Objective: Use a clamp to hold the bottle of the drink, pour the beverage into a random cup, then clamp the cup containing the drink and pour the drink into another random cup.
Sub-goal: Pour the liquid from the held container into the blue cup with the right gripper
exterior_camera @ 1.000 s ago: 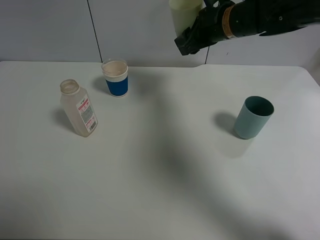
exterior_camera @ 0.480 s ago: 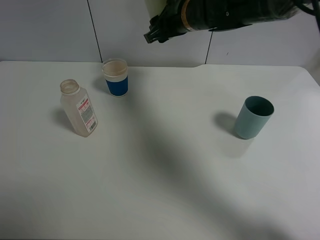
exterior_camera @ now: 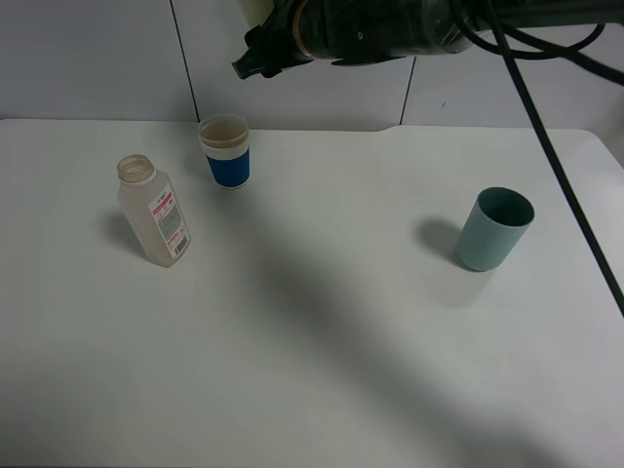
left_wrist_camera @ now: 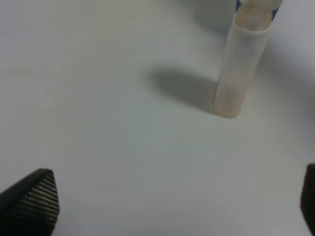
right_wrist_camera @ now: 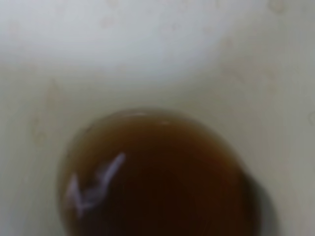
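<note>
- The right arm (exterior_camera: 390, 29) has swung further left along the back edge since a moment ago; its dark tip now hangs above and just behind the blue cup (exterior_camera: 226, 152), where earlier it was over the middle of the tabletop (exterior_camera: 312, 322).
- The right hand (exterior_camera: 255, 57) is at the very top of the overhead view, mostly cut off by the frame. It is closed. The yellow-green cup seen in it a second ago is now barely visible from overhead.
- The right wrist camera looks straight into a pale cup interior (right_wrist_camera: 157, 54), filling the whole picture, with a pool of dark brown drink (right_wrist_camera: 162, 177) at the bottom. So the cup with the drink is still with that hand, up off the tabletop.
- The blue cup stands upright near the back left of the tabletop, its rim open.
- The bottle (exterior_camera: 153, 211) stands just in front and left of the blue cup, apart from it, uncapped, label facing front-right.
- The teal cup (exterior_camera: 494, 229) stands alone, well to the right, untouched.
- The left hand (left_wrist_camera: 162, 206) is spread wide open, empty, only its black fingertips (left_wrist_camera: 32, 199) showing at the picture's corners; it looks down on the bottle from some way off.
</note>
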{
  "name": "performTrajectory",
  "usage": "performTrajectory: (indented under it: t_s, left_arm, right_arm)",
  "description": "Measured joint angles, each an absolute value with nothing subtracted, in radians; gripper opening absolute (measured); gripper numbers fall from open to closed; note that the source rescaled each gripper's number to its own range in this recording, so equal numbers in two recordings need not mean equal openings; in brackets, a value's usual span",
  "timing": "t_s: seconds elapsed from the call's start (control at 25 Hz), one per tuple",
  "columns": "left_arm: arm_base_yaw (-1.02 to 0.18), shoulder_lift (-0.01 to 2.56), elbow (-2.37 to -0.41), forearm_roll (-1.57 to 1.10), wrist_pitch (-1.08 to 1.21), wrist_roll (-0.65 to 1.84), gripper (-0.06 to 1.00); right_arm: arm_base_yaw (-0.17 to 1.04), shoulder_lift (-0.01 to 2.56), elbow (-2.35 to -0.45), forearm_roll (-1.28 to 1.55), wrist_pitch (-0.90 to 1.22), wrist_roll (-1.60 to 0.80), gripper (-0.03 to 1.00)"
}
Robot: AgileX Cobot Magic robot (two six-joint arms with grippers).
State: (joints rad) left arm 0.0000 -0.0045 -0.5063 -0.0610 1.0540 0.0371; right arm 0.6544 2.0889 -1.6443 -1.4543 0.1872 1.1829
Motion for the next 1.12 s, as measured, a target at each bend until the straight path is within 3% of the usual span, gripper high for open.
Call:
performTrajectory:
  t_s: [0.56, 1.12]
  left_arm:
    - [0.000, -0.005, -0.506, -0.060, 1.054, 0.037, 1.00]
    - [0.000, -0.005, -0.506, -0.060, 1.054, 0.037, 1.00]
  right_arm:
    - [0.695, 2.226, -1.750, -1.444, 0.441, 0.984, 0.03]
    - [0.740, 2.353, -1.898, -1.445, 0.498, 0.871, 0.03]
